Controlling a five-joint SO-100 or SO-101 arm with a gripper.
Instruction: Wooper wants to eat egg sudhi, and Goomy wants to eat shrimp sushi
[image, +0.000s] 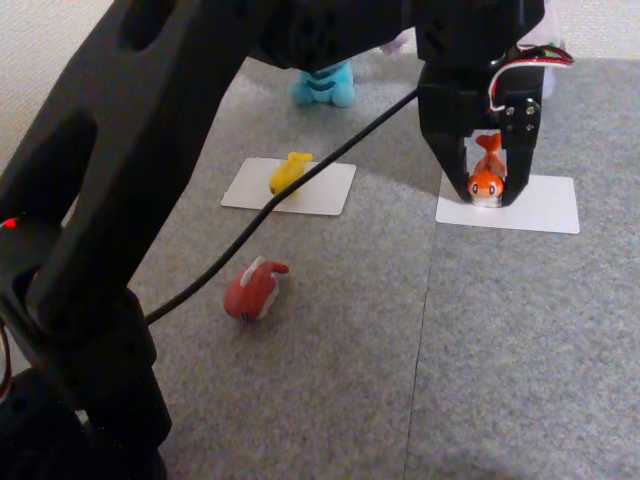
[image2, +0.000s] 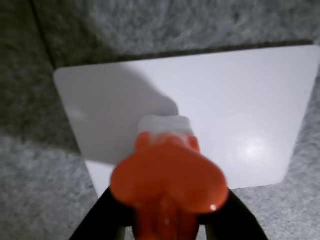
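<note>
Nearest in the other view, a dull red fish-shaped figure (image: 254, 288) lies on the grey carpeted floor (image: 400, 380). Farther back, the small yellow fish-shaped egg sushi figure (image: 289, 171) rests on a white card (image: 325, 192). To its right, the black pincer (image: 487, 196) grips the bright-orange shrimp sushi figure (image: 487, 172), whose white base touches another white card (image: 545, 208). Farthest, the light-blue Wooper plush (image: 324, 84) sits behind the yellow figure.
</note>
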